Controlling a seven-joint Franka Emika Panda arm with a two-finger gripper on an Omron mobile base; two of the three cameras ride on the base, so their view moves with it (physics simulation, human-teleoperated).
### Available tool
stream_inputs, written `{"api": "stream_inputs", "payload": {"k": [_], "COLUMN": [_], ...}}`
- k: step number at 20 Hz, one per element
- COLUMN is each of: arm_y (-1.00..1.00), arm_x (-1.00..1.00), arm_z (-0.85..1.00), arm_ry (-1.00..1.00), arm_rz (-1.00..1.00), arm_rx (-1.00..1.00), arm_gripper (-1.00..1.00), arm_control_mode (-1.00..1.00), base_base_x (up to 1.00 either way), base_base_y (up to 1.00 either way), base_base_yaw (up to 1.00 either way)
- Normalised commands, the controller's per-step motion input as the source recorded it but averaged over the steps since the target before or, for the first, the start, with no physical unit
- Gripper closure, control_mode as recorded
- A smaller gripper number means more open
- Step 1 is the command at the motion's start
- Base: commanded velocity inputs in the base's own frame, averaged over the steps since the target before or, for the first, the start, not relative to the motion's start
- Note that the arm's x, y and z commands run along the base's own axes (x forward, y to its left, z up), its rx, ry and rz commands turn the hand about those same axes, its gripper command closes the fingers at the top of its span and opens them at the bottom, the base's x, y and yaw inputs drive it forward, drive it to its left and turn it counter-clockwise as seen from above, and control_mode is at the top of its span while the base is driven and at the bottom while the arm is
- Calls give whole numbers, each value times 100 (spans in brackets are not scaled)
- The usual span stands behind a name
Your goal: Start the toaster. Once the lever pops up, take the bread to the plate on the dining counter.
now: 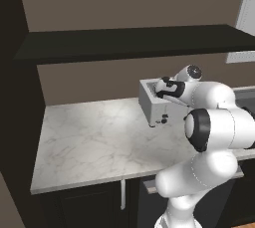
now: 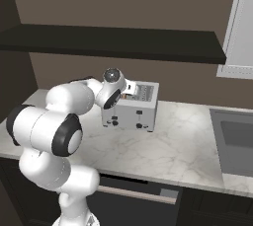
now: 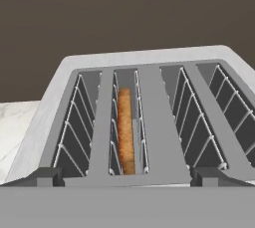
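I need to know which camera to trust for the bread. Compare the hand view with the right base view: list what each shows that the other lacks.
Hand view alone: the bread standing on edge in the second slot from the left, and the gripper's open finger tips low over the slots.
Right base view alone: the toaster's front levers and knobs, the sink, the shelf.
Both: the toaster, the marble worktop.

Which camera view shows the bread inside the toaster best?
The hand view: it looks down into the toaster and shows the bread standing on edge in the second slot from the left. The two base views show the toaster's body on the marble worktop, but I cannot make out the bread there.
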Motion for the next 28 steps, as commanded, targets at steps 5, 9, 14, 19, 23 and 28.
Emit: {"api": "stream_inputs", "payload": {"k": [5,9,14,19,23,28], "arm_y": [0,0,0,0,0,0], "arm_x": [0,0,0,0,0,0], "arm_z": [0,0,0,0,0,0], "arm_ry": [0,0,0,0,0,0], "arm_rz": [0,0,0,0,0,0], "arm_rx": [0,0,0,0,0,0], "arm_gripper": [-100,-100,-100,-100,-100,-100], "arm_control_mode": [-100,-100,-100,-100,-100,-100], "base_base_x": [0,0,0,0,0,0], "base_base_y": [0,0,0,0,0,0], "base_base_yaw": [0,0,0,0,0,0]}}
